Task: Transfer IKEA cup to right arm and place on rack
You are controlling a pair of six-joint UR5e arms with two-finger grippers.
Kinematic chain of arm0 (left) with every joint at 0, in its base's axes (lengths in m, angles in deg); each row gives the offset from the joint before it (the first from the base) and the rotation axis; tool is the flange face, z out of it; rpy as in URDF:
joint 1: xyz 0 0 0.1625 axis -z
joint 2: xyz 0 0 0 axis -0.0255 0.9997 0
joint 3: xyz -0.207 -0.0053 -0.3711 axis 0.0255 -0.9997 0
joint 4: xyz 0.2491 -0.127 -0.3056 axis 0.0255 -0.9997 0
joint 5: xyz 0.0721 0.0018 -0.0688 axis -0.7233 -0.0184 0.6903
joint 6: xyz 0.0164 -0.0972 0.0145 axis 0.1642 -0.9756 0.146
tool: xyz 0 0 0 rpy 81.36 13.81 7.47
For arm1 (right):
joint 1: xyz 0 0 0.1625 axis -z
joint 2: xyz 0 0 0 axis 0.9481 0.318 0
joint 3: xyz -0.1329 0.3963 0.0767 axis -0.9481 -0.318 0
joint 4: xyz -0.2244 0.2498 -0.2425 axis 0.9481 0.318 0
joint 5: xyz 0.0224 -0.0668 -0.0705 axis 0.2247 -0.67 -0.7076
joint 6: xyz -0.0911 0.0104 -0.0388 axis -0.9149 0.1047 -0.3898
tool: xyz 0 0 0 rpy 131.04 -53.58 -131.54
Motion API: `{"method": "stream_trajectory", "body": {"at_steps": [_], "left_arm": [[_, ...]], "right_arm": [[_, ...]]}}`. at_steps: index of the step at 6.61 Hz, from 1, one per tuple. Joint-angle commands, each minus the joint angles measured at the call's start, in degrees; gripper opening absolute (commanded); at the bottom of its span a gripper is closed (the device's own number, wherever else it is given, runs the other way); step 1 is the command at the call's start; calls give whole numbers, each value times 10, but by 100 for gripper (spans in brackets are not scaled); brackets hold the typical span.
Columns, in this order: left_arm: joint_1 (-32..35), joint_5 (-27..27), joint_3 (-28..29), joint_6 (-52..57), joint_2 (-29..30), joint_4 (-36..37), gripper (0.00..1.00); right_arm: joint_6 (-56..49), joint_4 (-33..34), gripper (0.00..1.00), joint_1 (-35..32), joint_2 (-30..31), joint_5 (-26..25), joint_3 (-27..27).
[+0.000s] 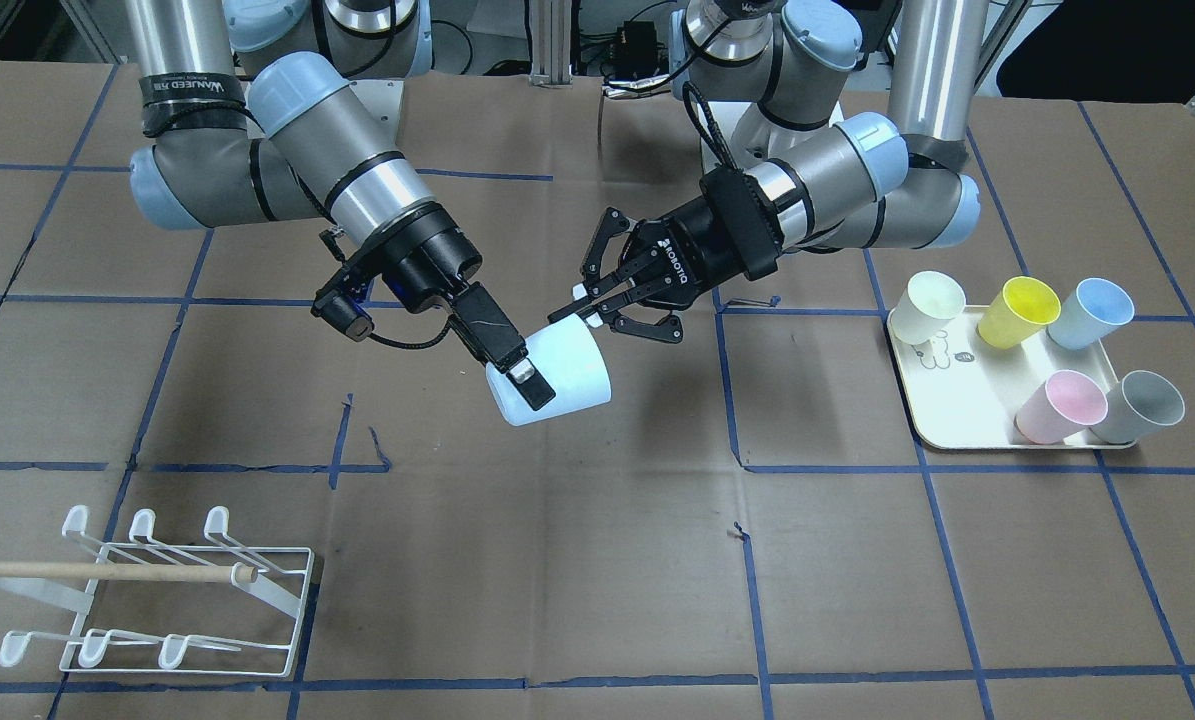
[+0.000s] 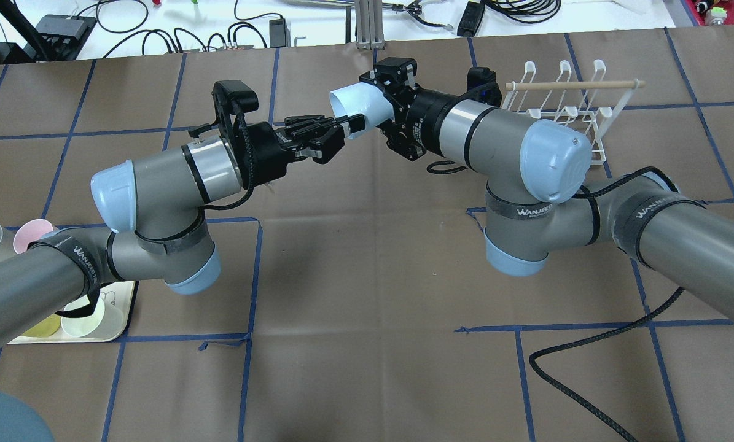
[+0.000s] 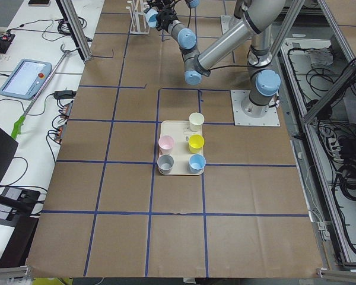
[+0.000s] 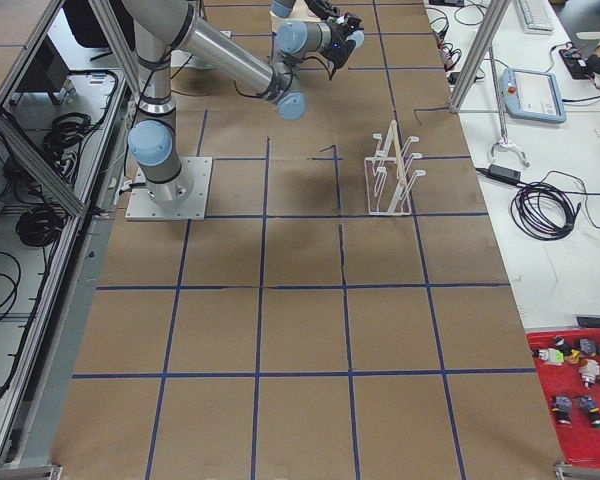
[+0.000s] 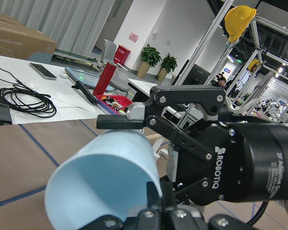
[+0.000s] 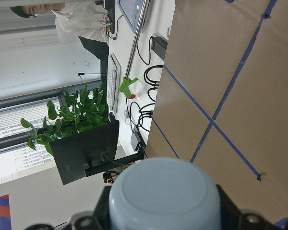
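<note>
One held cup (image 1: 577, 370), pale blue, is seen in the air at the centre of the front-facing view. It lies tilted between two grippers, well apart from the single rack (image 1: 267, 590) at lower left. The right gripper (image 1: 527, 385) is closing across its body near the base. The left gripper (image 1: 579, 305) has its fingers drawn close on the rim, one tip reaching into the mouth.

Six prongs, in two rows of three, and one wooden rod (image 1: 107, 571) are counted on the rack. At the right, one tray (image 1: 957, 400) carries five more: a cream cup (image 1: 932, 308), a yellow cup (image 1: 1027, 312), a blue cup (image 1: 1092, 312), a pink cup (image 1: 1062, 405) and a grey cup (image 1: 1137, 407).

"ROBOTIQ" is read on the left gripper, and "WANJEED" on a black band (image 1: 182, 95) round the right arm (image 1: 357, 170). In the overhead view, bands with the same lettering are seen on both arms.

The held cup's open mouth is shown only by the left wrist view, and its closed base only by the right wrist view.
</note>
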Motion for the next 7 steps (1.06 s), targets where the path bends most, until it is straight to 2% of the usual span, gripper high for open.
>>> {"method": "stream_trajectory", "body": {"at_steps": [1, 3, 4, 5, 7], "left_arm": [[0, -5, 1, 0, -4, -1, 22], [0, -8, 4, 0, -5, 0, 72], [0, -7, 4, 0, -6, 0, 88], [-1, -5, 1, -1, -15, -1, 98], [-24, -2, -29, -2, -47, -14, 98]], "right_arm": [[0, -1, 45, 0, 3, 0, 0], [0, -1, 45, 0, 3, 1, 0], [0, -1, 45, 0, 3, 1, 0], [0, -1, 45, 0, 3, 1, 0], [-5, 0, 42, 2, -3, 1, -5]]}}
